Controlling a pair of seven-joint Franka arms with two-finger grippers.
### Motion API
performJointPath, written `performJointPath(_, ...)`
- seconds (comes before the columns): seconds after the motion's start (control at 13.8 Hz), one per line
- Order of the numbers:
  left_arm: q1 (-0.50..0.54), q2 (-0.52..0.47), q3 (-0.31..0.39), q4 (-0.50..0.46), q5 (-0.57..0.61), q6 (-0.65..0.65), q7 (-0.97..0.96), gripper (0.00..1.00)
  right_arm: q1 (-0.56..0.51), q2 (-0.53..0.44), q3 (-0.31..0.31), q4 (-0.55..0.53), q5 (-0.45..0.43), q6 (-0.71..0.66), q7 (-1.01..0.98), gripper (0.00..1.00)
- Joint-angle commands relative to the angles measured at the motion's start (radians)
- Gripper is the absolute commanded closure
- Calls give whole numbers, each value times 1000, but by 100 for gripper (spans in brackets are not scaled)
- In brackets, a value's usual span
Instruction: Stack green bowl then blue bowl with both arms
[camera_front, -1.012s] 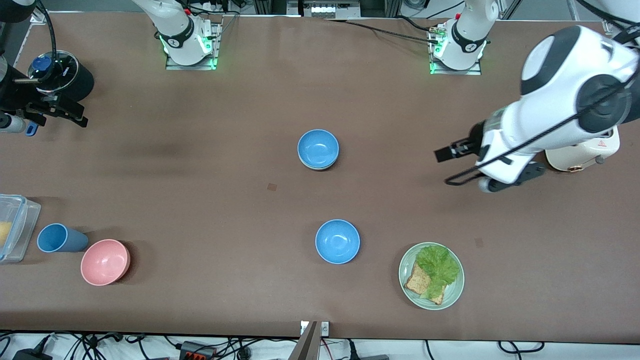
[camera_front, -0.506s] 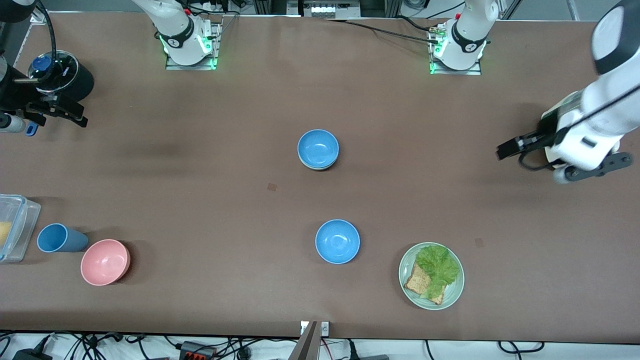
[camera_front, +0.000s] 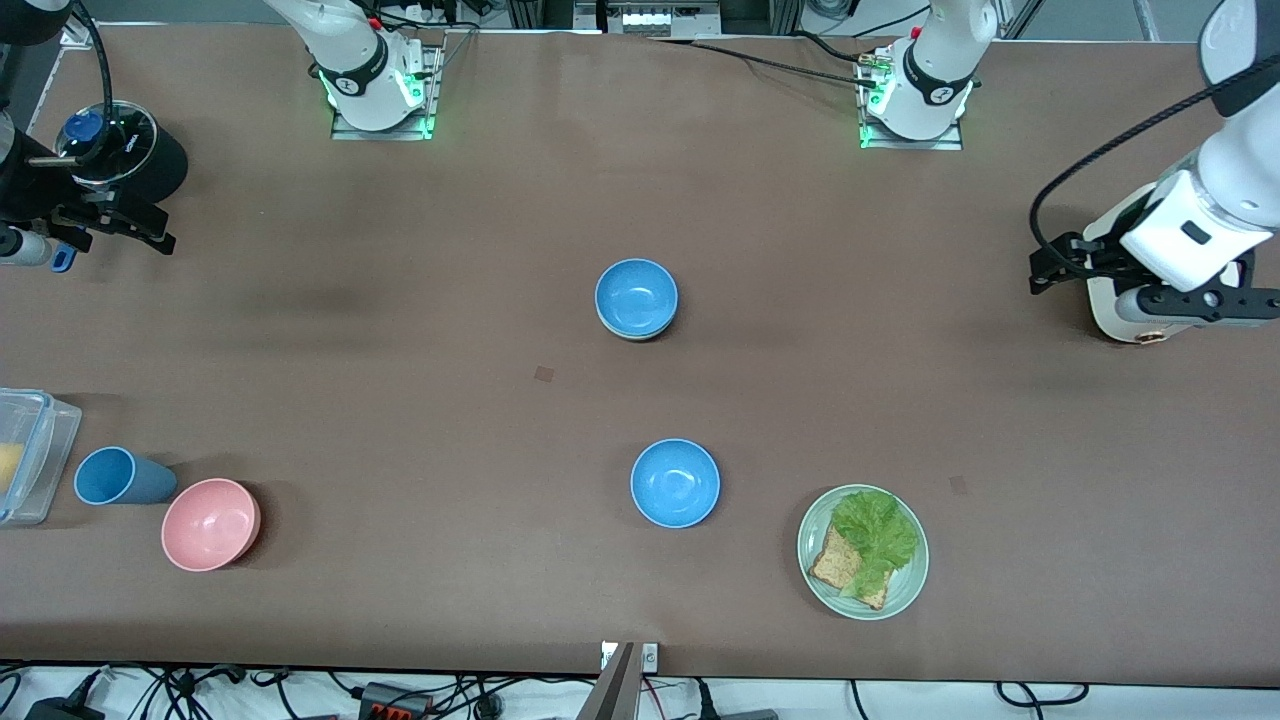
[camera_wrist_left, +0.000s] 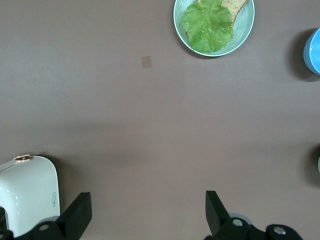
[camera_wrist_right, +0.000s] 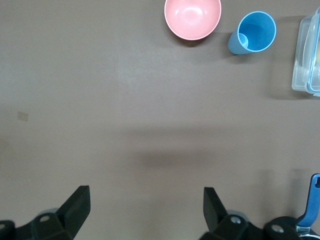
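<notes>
A blue bowl (camera_front: 637, 296) sits mid-table, nested on a bowl of which only a thin pale edge (camera_front: 640, 337) shows; I take that for the green bowl. A second blue bowl (camera_front: 675, 483) stands alone, nearer to the camera; its edge shows in the left wrist view (camera_wrist_left: 314, 50). My left gripper (camera_front: 1040, 275) (camera_wrist_left: 146, 210) hangs open and empty over bare table at the left arm's end. My right gripper (camera_front: 140, 228) (camera_wrist_right: 145, 205) waits open and empty over the right arm's end.
A pale green plate (camera_front: 812, 530) (camera_wrist_left: 247, 25) with lettuce and toast lies beside the lone blue bowl. A white appliance (camera_front: 1110, 315) (camera_wrist_left: 27, 192) stands under the left arm. At the right arm's end are a pink bowl (camera_front: 211, 524) (camera_wrist_right: 193, 17), a blue cup (camera_front: 120, 476) (camera_wrist_right: 252, 32), a clear container (camera_front: 30, 455) and a black canister (camera_front: 125, 150).
The left arm has swung back from nearer mid-table toward its own end, and its gripper now hangs beside the white appliance. The right arm and all the bowls have stayed still.
</notes>
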Motion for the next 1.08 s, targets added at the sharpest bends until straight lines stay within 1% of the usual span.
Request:
performJointPath(0.0, -67, -21, 62, -20, 16, -1, -34, 0, -18, -9, 16, -1, -9, -6, -12, 0)
performJointPath(0.14, -67, -14, 61, -5, 16, -2, -36, 0, -18, -12, 15, -1, -10, -9, -15, 0)
performJointPath(1.01, -64, -7, 58, 6, 10, -5, -36, 0, -18, -16, 14, 1, -12, -25, -13, 0)
